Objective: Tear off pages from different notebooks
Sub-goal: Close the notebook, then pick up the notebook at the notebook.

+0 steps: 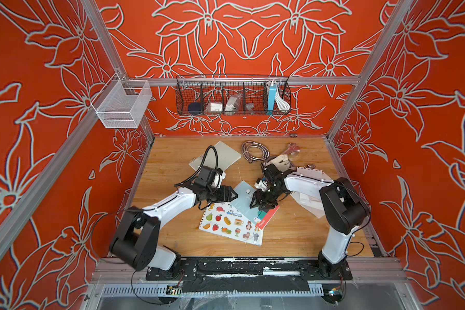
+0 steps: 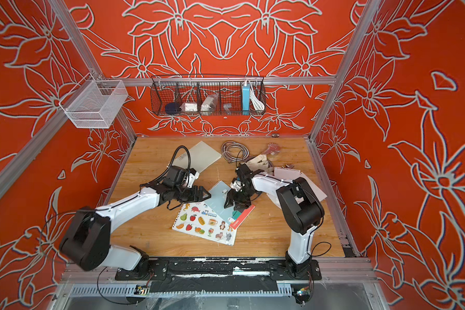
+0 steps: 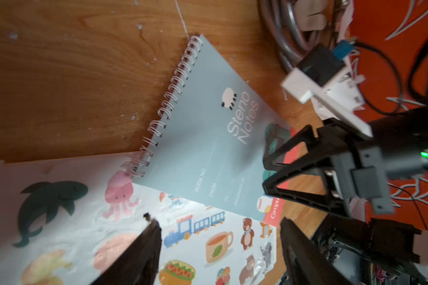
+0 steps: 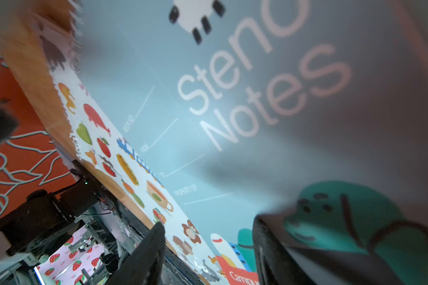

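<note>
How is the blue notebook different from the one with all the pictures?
The blue notebook has a plain cover with words and a sheep; the picture notebook is white with fruits, animals and a train. The blue notebook lies partly on the picture notebook. Both are closed.

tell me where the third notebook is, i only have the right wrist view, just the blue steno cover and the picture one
Observer: The plain pale grey-green spiral-bound notebook lies at the far side of the wooden table, behind the left arm.
Operator: anything torn out yet
Observer: Loose white paper sheets lie under the right arm.
Operator: and the other arm's end
Observer: The left claw is open, its tips near the spiral-edge corner of the light blue spiral-bound Steno Notes notebook.
</note>
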`<action>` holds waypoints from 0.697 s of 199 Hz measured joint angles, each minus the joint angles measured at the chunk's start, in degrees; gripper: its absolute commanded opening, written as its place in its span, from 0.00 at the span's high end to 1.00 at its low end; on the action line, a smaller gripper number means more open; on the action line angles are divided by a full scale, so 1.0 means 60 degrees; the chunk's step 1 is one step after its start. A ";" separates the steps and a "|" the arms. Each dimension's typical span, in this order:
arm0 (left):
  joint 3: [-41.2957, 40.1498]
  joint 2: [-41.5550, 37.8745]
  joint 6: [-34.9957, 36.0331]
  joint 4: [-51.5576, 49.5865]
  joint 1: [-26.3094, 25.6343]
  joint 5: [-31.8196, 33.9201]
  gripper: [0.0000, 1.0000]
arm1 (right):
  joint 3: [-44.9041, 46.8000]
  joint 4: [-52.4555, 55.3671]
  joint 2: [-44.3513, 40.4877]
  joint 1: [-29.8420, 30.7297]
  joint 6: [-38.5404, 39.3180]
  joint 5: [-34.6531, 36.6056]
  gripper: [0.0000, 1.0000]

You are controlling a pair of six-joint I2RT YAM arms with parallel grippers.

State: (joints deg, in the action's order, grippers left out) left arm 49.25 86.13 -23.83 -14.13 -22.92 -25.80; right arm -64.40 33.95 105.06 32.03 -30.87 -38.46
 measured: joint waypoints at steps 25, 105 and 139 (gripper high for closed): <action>0.0229 0.0627 0.0306 0.0138 0.0000 0.0648 0.28 | 0.0000 -0.0160 0.0058 0.0004 0.0091 -0.0135 0.42; 0.1064 0.3060 0.1133 0.2331 0.0066 -0.0164 0.32 | -0.0015 -0.0463 0.0306 0.0000 0.0506 -0.0681 0.42; 0.1359 0.3818 0.0911 0.3126 0.0248 -0.1843 0.47 | -0.0084 -0.0397 0.0397 0.0000 0.0641 -0.0812 0.42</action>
State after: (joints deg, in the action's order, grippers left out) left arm 57.41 109.03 -18.37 4.62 -21.43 -36.86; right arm -64.90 31.57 107.44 32.03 -27.03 -43.33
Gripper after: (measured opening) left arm 0.609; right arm 0.577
